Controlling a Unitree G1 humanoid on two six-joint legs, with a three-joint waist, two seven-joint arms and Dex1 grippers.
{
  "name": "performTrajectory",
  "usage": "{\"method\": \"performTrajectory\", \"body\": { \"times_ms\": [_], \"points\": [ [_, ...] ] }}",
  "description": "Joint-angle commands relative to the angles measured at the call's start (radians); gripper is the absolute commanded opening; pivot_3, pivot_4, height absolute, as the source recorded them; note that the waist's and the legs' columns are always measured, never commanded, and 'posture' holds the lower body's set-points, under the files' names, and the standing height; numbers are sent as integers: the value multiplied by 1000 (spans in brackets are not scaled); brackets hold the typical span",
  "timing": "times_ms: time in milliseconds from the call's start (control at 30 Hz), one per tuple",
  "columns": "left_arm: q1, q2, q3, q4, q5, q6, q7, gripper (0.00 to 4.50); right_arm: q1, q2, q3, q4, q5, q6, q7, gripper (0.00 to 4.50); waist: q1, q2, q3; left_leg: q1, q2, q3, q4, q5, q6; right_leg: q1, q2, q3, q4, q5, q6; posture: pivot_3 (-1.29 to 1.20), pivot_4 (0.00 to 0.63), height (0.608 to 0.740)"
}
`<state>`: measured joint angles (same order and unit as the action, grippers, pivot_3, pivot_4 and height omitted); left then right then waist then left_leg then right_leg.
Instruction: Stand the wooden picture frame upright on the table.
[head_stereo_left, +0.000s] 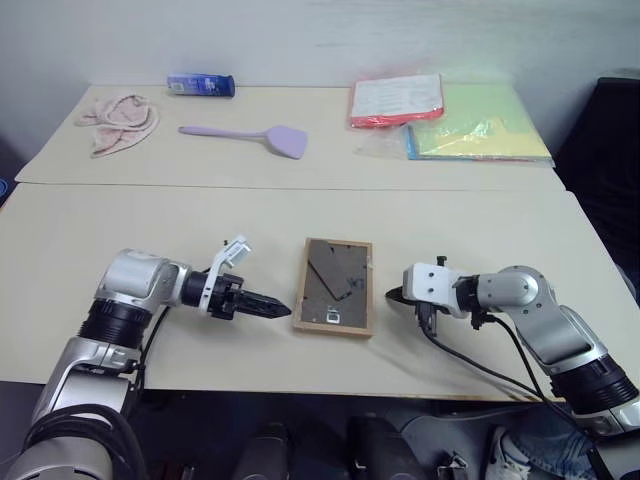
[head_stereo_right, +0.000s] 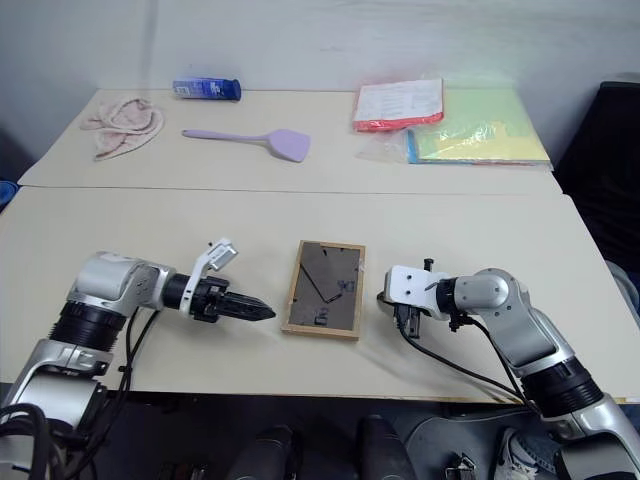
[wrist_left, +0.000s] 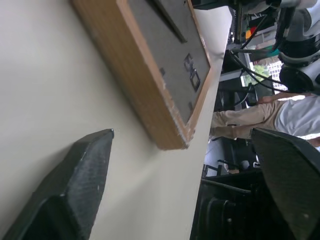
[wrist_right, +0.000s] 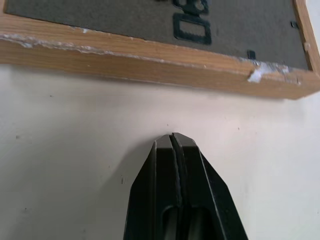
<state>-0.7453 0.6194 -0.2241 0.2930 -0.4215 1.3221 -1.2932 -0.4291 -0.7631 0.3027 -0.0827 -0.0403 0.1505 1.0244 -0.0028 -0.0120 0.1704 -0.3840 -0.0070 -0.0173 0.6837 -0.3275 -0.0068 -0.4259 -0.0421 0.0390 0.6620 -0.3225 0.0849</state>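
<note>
The wooden picture frame (head_stereo_left: 337, 286) lies flat on the cream table (head_stereo_left: 150, 220), near the front edge. Its dark back panel and folded easel stand face up. My left gripper (head_stereo_left: 281, 307) points at the frame's left side from just beside it, apart from the wood. In the left wrist view its black fingers (wrist_left: 85, 170) stand wide open with nothing between them, and the frame's corner (wrist_left: 172, 135) lies ahead. My right gripper (head_stereo_left: 392, 296) sits just off the frame's right edge. Its fingertips (wrist_right: 173, 136) are shut together a short gap from the wooden border (wrist_right: 150, 57).
On the far tabletop lie a pink cloth (head_stereo_left: 118, 120), a blue tube (head_stereo_left: 201, 85), a lilac spatula (head_stereo_left: 250, 135), a red folder (head_stereo_left: 396, 100) and a green folder (head_stereo_left: 480, 125). A seam (head_stereo_left: 300, 187) crosses the table. A person (wrist_left: 280, 112) stands beyond the table's edge.
</note>
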Motion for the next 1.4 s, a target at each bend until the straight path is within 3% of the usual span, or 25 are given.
{"method": "performTrajectory", "body": {
  "times_ms": [33,233,300,400,667,733,800,867,967,1100,1233,1367,1400],
  "points": [
    [9,-56,-71,37,9,38,76,4493,9,29,59,-34,-31,-28,19,0,1,0,-3,0,0,0,0,0,0,0,0,0,0,0,0,0,150,740],
    [-38,-167,-43,77,-15,80,148,4493,16,64,59,-32,-49,-17,8,0,5,-1,-13,2,0,-1,0,0,0,3,-1,0,-2,0,0,0,150,740],
    [-55,-193,-23,90,-27,98,166,4493,25,64,50,-35,-53,-14,7,0,5,-1,-13,13,0,-1,-3,-2,2,14,-1,-1,-6,0,0,0,150,740],
    [-72,-226,31,126,-42,105,202,3988,41,56,39,-41,-51,-16,9,0,3,-1,-13,15,0,-1,-3,-4,5,16,-1,-1,-6,0,0,0,150,740],
    [-74,-209,60,101,-99,115,206,1732,111,18,-12,-85,-49,-21,3,0,2,-1,-13,13,0,-1,-3,-2,1,15,0,-1,-6,0,0,0,150,740],
    [-72,-191,75,80,-124,120,199,1351,140,-1,-53,-126,-16,7,8,0,2,-1,-13,13,0,-1,-3,-3,0,15,0,-1,-6,0,0,0,150,740],
    [-69,-174,97,56,-144,102,194,1287,168,-28,-121,-189,54,75,28,0,1,-2,-12,13,0,-1,-3,-3,0,15,0,-1,-6,0,0,0,150,740],
    [-81,-154,155,11,-188,80,172,1287,154,-38,-267,-284,252,307,45,0,0,-2,-7,13,0,-1,-3,-3,0,14,0,-1,-7,0,0,0,150,740],
    [-84,-129,173,-69,-221,45,155,1287,79,-71,-410,-376,535,598,81,531,-3,0,-2,11,1,-1,-2,-2,-1,12,0,0,-5,0,0,0,150,740],
    [-74,-113,141,-131,-223,-21,139,1287,-109,-38,-474,-380,774,867,6,1802,-2,1,-1,12,2,-2,-4,-2,-2,12,0,-1,-7,-1,-1,0,150,740],
    [-80,-120,113,-144,-220,-71,127,1287,-270,56,-440,-304,835,983,-108,3111,-1,1,-1,11,2,-2,-5,-2,-2,11,0,-1,-7,-1,-1,0,150,740],
    [-96,-129,104,-153,-242,-82,109,1287,-336,106,-377,-262,826,997,-157,4446,2,1,-1,7,1,-2,-4,-2,-2,8,-1,-1,-7,-1,-1,0,150,740],
    [-100,-133,105,-157,-246,-86,107,1287,-342,109,-351,-266,820,991,-156,4500,1,1,-1,5,1,-2,-4,-2,-2,6,-1,-1,-6,-1,-1,0,150,740]
  ]
}}
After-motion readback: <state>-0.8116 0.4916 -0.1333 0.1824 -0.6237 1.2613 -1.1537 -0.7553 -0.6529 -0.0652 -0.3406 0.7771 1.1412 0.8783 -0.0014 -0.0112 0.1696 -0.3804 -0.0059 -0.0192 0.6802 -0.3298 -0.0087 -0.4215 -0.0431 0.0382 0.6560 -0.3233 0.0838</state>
